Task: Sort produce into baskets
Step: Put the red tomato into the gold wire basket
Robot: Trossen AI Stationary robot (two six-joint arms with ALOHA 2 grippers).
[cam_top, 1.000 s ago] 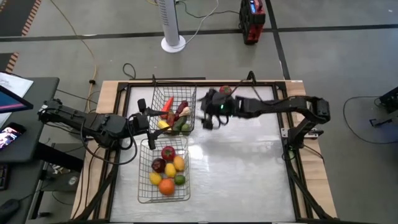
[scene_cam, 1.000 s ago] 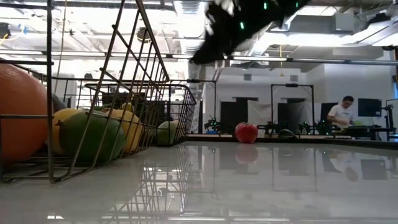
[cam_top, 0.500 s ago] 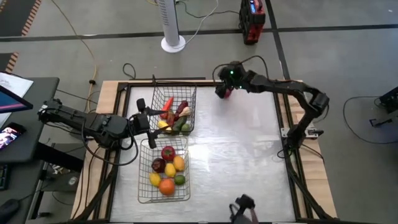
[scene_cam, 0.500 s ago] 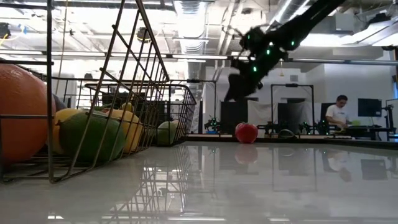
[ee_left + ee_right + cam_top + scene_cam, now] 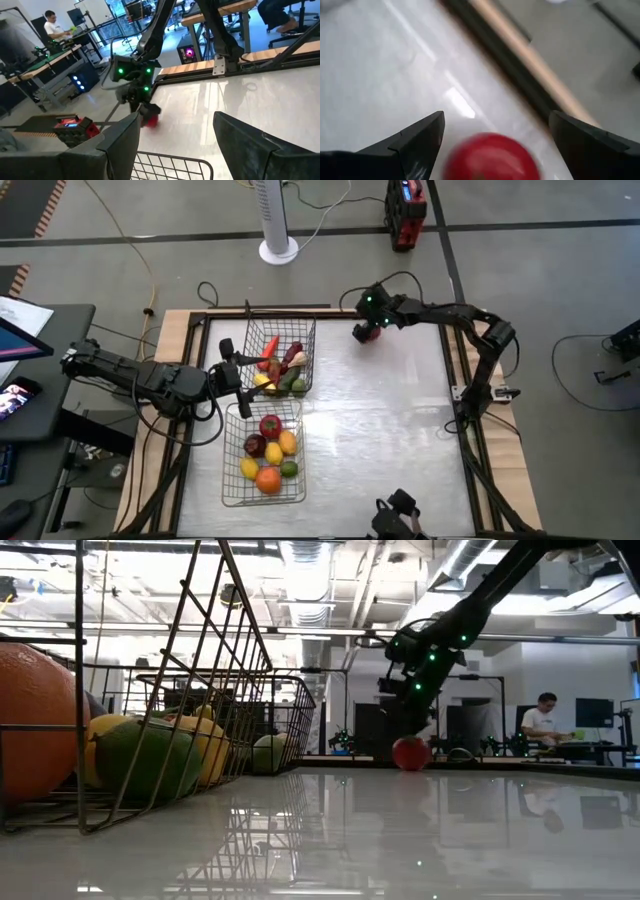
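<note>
Overhead looking down, table-level across, both sharing baskets [image 5: 268, 415], wrists close forward

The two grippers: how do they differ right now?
The right gripper is open wide, fingers either side of the loose red fruit at the table's far edge. The left gripper is partly open, holds nothing, and waits beside the far basket. Both are dark, two-fingered.

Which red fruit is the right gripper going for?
The lone red fruit on the bare table by the far edge, between the open right gripper's fingers; the other red ones sit inside the baskets.
</note>
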